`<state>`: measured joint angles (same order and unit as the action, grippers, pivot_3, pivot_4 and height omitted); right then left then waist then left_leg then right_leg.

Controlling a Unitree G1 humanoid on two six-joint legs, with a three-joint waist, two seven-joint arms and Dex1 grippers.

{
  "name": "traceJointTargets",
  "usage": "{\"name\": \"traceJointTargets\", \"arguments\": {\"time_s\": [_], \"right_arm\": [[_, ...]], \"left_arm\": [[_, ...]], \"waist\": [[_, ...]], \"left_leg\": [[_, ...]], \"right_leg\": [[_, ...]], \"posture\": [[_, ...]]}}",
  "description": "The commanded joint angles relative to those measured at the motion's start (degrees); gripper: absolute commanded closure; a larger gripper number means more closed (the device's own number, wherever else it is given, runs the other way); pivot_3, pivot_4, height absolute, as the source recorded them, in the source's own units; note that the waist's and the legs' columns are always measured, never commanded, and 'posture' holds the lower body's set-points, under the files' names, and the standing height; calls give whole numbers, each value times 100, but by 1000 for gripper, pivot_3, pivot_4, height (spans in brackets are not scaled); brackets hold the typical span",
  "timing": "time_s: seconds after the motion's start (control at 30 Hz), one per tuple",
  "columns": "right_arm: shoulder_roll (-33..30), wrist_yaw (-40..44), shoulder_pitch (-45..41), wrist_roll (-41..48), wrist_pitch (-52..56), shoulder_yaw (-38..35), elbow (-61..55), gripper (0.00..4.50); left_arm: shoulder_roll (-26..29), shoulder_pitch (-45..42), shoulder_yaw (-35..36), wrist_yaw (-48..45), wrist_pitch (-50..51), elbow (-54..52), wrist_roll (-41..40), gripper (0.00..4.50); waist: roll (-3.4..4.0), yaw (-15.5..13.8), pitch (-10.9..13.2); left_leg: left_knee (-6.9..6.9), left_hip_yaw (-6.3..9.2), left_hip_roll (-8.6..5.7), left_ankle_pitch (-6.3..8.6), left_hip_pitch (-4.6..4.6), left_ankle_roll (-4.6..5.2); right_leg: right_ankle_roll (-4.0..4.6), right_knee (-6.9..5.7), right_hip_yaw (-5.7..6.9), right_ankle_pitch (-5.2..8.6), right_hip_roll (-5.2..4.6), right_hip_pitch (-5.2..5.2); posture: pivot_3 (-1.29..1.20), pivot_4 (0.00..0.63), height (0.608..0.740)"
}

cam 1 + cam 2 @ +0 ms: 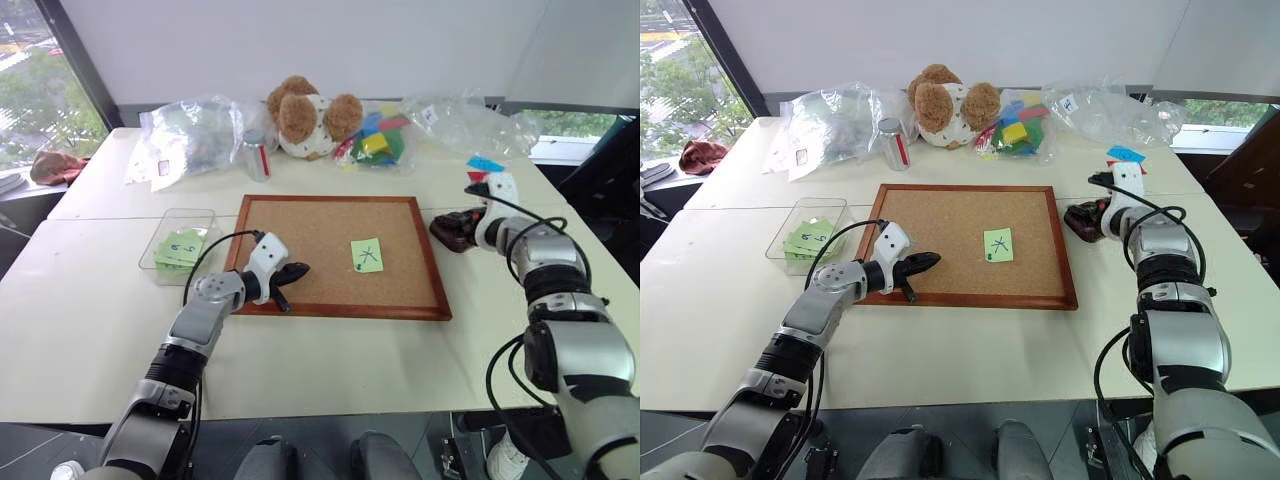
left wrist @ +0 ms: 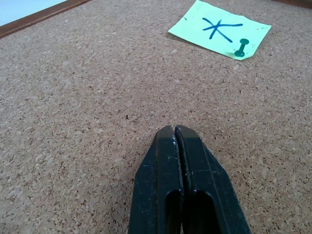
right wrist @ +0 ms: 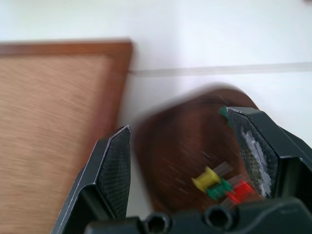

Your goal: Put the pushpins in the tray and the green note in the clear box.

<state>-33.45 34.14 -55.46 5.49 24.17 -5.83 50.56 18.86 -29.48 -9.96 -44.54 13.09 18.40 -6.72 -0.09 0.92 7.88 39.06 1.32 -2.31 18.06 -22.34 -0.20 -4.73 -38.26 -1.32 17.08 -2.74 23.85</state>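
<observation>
On the white table (image 1: pixel 330 370) lies a wood-framed corkboard (image 1: pixel 300 235), and the green note (image 1: pixel 367 255) sits on its right half, marked with a blue asterisk-like scribble and held at one corner by a green pushpin (image 2: pixel 240 48). No other writing on it can be read. The left gripper (image 1: pixel 296 270) rests over the near left part of the cork, its two black fingers (image 2: pixel 170 185) pressed together with nothing between them, pointing toward the note but well apart from it.

Just right of the corkboard's frame stands the small dark tray (image 1: pixel 452 231), reddish-brown inside. The right gripper (image 3: pixel 187 146) hangs over it with its fingers spread wide and empty; the wrist view shows yellow, green and red pushpins (image 3: pixel 219 185) lying together in the tray.

At the left of the corkboard is the clear box (image 1: pixel 172 222), already holding several green notes with dark scribbles too small to read.

Along the far edge of the table sit a brown teddy bear (image 1: pixel 305 115), crinkled clear plastic bags (image 1: pixel 195 130), a small can with a red label (image 1: pixel 258 155) whose lettering cannot be made out, and a bag of coloured blocks (image 1: pixel 378 140). Blue and red papers (image 1: pixel 484 165) lie beyond the tray.
</observation>
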Motion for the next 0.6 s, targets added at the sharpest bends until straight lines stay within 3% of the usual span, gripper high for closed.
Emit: {"name": "traceJointTargets", "arguments": {"time_s": [0.03,0.17,0.27,0.4,0.6], "right_arm": [[109,455,686,468,1031,212,-2503,1119],[386,454,1547,858,2050,571,-4802,1119],[588,367,1953,979,2424,837,-5726,1119],[837,191,2330,988,2532,1124,-6150,1119],[952,18,2491,754,2204,1334,-5686,1119]], "left_arm": [[53,264,-210,-63,242,275,190,4500],[59,221,-187,-58,261,288,180,4500],[74,199,-204,-91,236,312,187,4500],[93,179,-206,-123,228,342,185,4500],[84,182,-221,-121,239,320,195,4500]], "waist": [[1,-8,-3],[5,-13,-6],[5,-17,-6],[5,-20,-7],[3,-11,-7]], "left_leg": [[-5,4,0,0,-1,0],[-5,6,3,6,-2,8],[4,5,2,15,-4,25],[4,7,2,18,-2,29],[5,7,1,17,-1,28]], "right_leg": [[0,3,3,0,0,0],[0,2,5,0,1,2],[0,1,4,0,1,1],[0,3,5,0,0,-2],[0,4,6,0,1,-4]], "posture": [[0,150,740],[0,150,740],[0,150,740],[0,150,740],[0,150,740]]}}
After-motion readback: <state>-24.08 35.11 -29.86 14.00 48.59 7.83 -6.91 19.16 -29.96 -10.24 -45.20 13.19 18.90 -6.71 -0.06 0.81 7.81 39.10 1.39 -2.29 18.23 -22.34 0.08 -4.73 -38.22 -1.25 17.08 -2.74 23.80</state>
